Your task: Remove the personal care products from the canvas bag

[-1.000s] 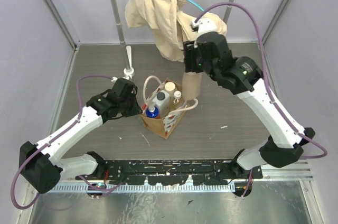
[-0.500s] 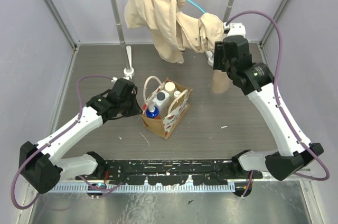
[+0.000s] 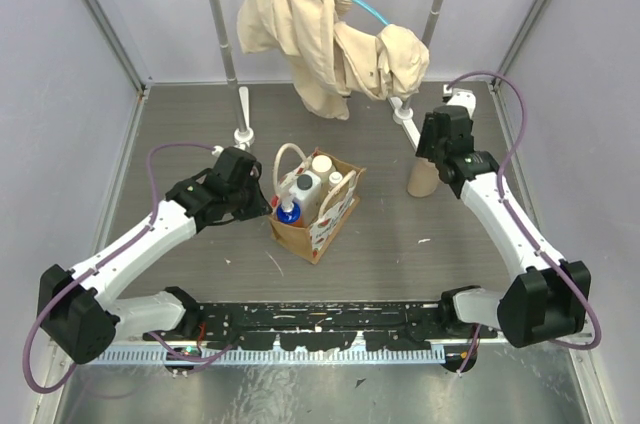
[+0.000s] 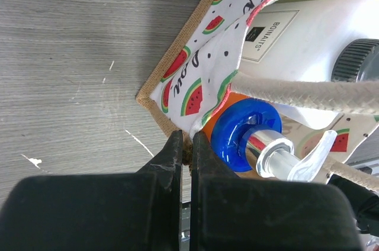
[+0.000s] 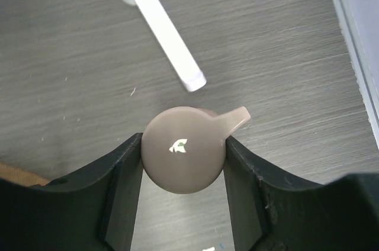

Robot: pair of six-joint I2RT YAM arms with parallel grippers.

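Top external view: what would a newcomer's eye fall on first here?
The small tan canvas bag with a watermelon-print panel stands mid-table, packed with bottles, its corner pinched by the left hand. To its right, the right hand grips an upright peach pump bottle; a beige garment hangs behind.

Bright, even light from overhead; I see only soft, faint shadows on the table (image 3: 200, 124). 1 small glare spot on top of the peach pump bottle (image 5: 185, 165). Left wrist view: canvas bag (image 4: 195, 79) print sharp, silver pump of the blue-capped bottle (image 4: 246, 132) shiny. Metal sheet (image 3: 300, 394) at the near edge reflects in mottled patches.
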